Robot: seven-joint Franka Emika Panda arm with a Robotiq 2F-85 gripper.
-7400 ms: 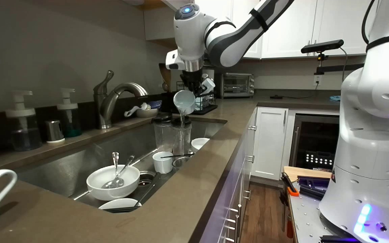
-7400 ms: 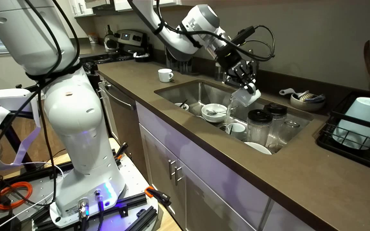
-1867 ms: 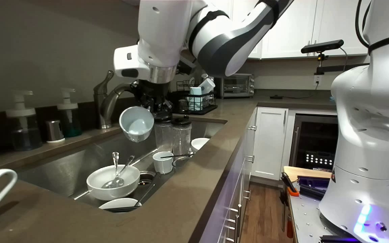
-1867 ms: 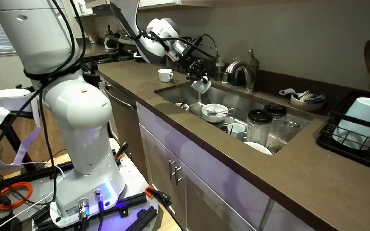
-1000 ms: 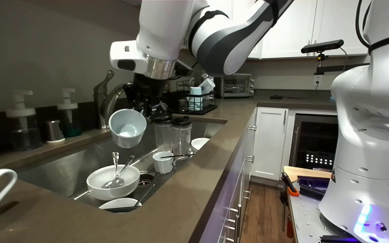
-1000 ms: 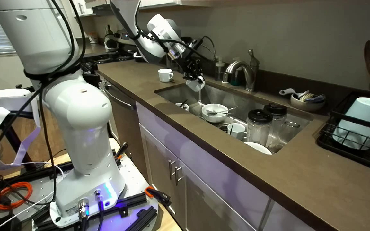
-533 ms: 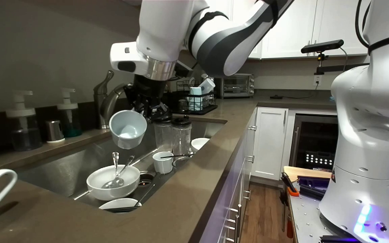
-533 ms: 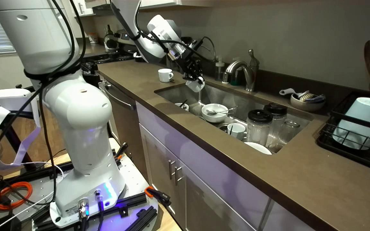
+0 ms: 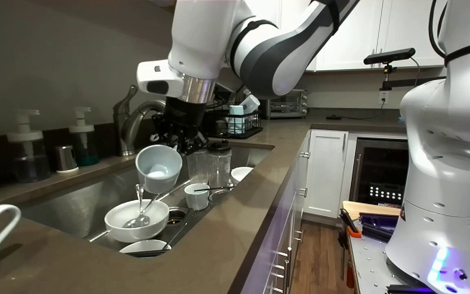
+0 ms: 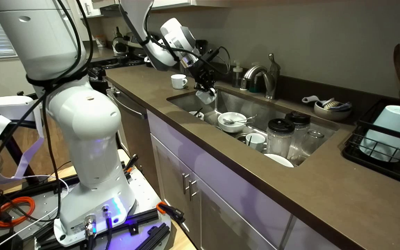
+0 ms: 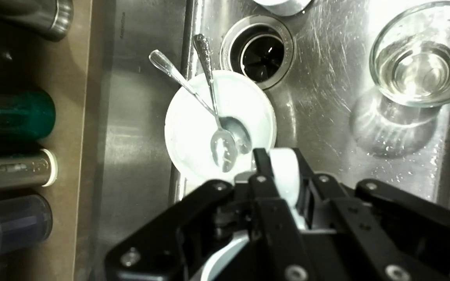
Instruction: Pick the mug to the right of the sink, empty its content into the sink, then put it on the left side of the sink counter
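Gripper [image 11: 283, 154], center: its two black fingers [image 11: 263, 162] pinch the handle [image 11: 286, 177] of one white mug [image 9: 158, 168], held tilted over the sink [image 9: 72, 208] with its mouth toward the camera in an exterior view. Below, in the sink, I count one white bowl [image 11: 190, 128] holding two spoons [image 11: 224, 150]; one drain [image 11: 263, 53], just beside that bowl; one white cup [image 10: 255, 141]; two jars [image 10: 279, 143] with black lids [image 10: 280, 125]; a second white bowl [image 10: 278, 159], partly hidden, near the jars; and, in a corner, one white dish [image 9: 145, 246] with dark sticks [image 9: 147, 254], partly behind the edge of the counter [image 9: 214, 241]. Behind the sink: one faucet [image 10: 257, 71], two pump bottles [image 9: 31, 163] and, between these, one metal canister [image 9: 67, 159]. On the counter: a second white mug [image 10: 178, 82], upright, beyond one end of the sink, and one dish rack [image 10: 370, 166] beyond the other; mug and rack appear in both exterior views.

Views compared, seen from a single camera each: a toaster oven [image 9: 286, 104], in an exterior view; a stove [image 10: 115, 62] and a small bowl [image 10: 330, 114] with a brush [image 10: 331, 104], in an exterior view. The wrist view looks down on one clear glass [image 11: 422, 54] near the sink's front wall, which I cannot match surely to any glass elsewhere. The inside of the held mug shows in an exterior view, while the wrist view gives the pinched handle and a sliver of the mug.
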